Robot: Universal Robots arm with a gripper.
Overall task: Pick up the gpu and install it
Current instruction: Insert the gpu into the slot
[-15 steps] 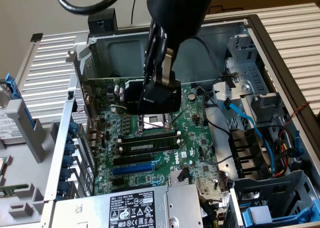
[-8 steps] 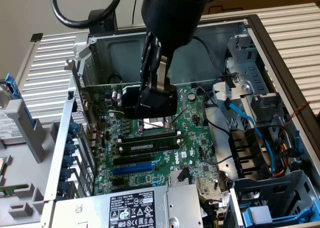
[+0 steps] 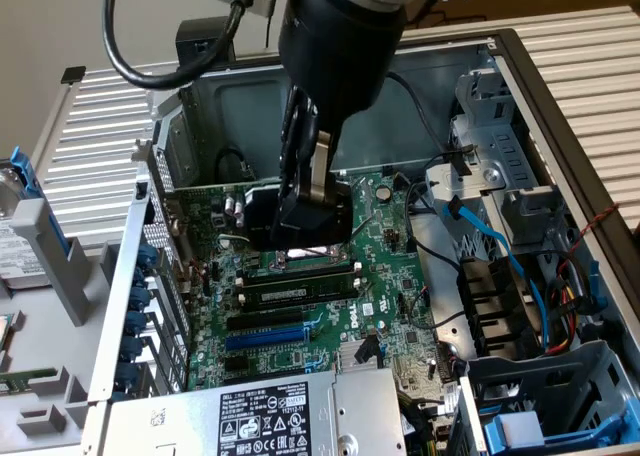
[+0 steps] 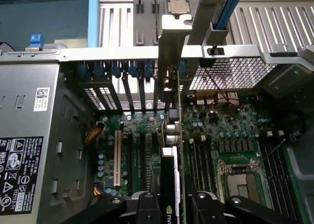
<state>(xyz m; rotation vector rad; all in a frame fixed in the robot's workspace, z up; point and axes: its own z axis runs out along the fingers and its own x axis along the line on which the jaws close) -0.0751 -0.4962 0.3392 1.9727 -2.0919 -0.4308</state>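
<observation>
End effector (image 4: 174,207) pinches small green gpu card with black shroud and silver end bracket (image 4: 169,177) edge-on above large green motherboard (image 4: 221,135); judged best lowered plumb, bracket at the motherboard's rear edge

A: What sort of place is this, pls?
B: Tech workshop or robotics lab bench, imo.
A: Why?
B: Desktop PC case (image 3: 250,116) lies opened up on its side. Motherboard (image 3: 390,251) bare, power supply (image 3: 250,416) & cables (image 3: 510,259) all exposed. Robot arm (image 3: 340,26) reaches in from above.
A: Anything around it?
B: Yep, loose hardware on the exterior view's left: what looks like a drive (image 3: 8,251), plus a grey-blue plastic bracket (image 3: 42,238). Everything sits on a ribbed white metal surface (image 3: 100,126), so a work setup, not a living space.
</observation>
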